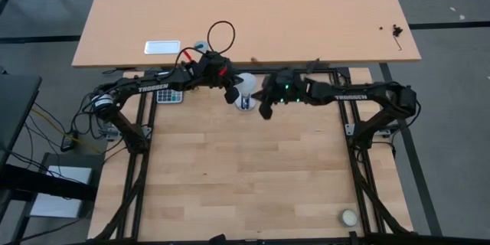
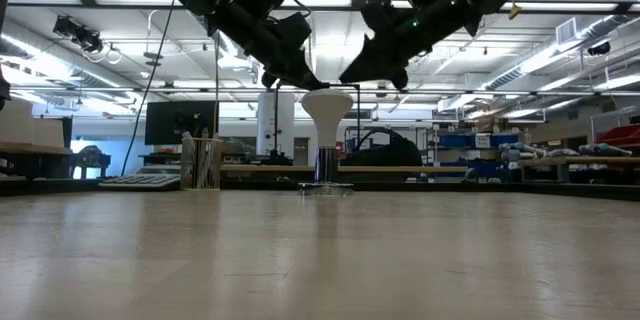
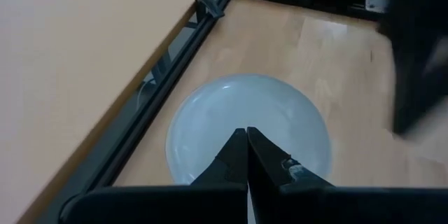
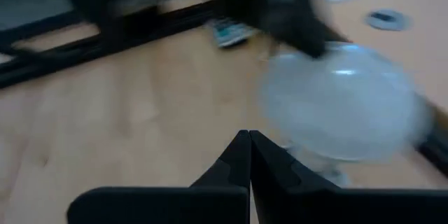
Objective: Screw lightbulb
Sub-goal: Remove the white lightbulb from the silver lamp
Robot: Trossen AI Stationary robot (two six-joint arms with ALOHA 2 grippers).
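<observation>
With the white frosted lightbulb (image 2: 326, 110) upright on its silver socket disc (image 2: 325, 187) between your pinched-shut, empty left end effector (image 1: 230, 94) and right end effector (image 1: 265, 112), you probably must open one and grip the globe to twist, above the pale wooden tabletop (image 1: 245, 168) in a fluorescent-lit workshop.

You can read "TROSSEN" in white caps on left arm (image 1: 149, 89), same "TROSSEN" on right arm (image 1: 354, 97), both in high view only, no other legible txt, nos. or signs in low or wrist views.
</observation>
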